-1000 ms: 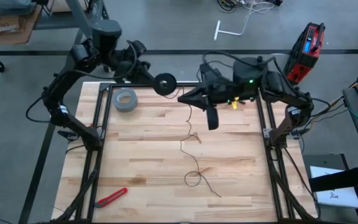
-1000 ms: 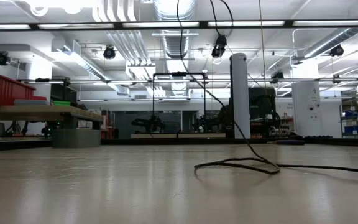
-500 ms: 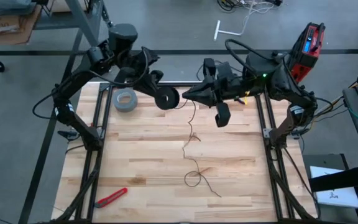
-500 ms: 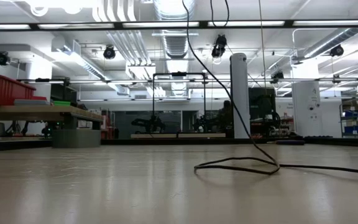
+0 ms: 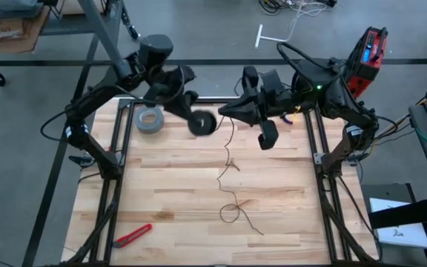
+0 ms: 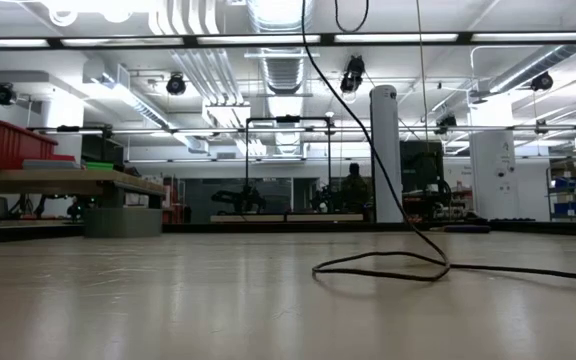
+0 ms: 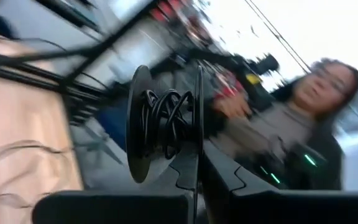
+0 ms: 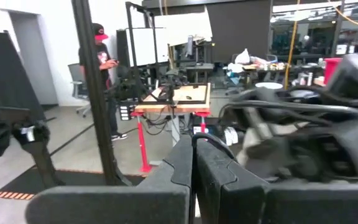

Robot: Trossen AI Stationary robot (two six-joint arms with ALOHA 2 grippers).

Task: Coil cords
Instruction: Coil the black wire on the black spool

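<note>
I have the reel point(image 5: 202, 124) gripped in the left gripper point(image 5: 191, 117), held up over the upper-middle of the bench point(image 5: 169, 193), just right of the grey tape roll point(image 5: 150, 119). In the left wrist view the fingers point(image 7: 191, 168) are clenched on one flange of the reel point(image 7: 165, 127), and a bundle of black turns sits on the hub between the two discs.

The right gripper point(image 5: 227, 110) is in the upper middle of the high view, just right of the reel and close to it. Its fingers point(image 8: 191, 165) are pressed together, and I judge they pinch the cord point(image 5: 228, 159), though the line is too thin to see between them.

From there the cord drops to the bench and runs toward the bottom of the frame, so its long axis lies top-to-bottom down the middle of the picture, ending in a small loop at lower centre. The low view shows the same cord point(image 6: 388, 262) falling from above into a flat loop on the wood.

The next move turns on this: the free length lies below both grippers, the right one nearer it, and the reel's axle points roughly up and down.
</note>
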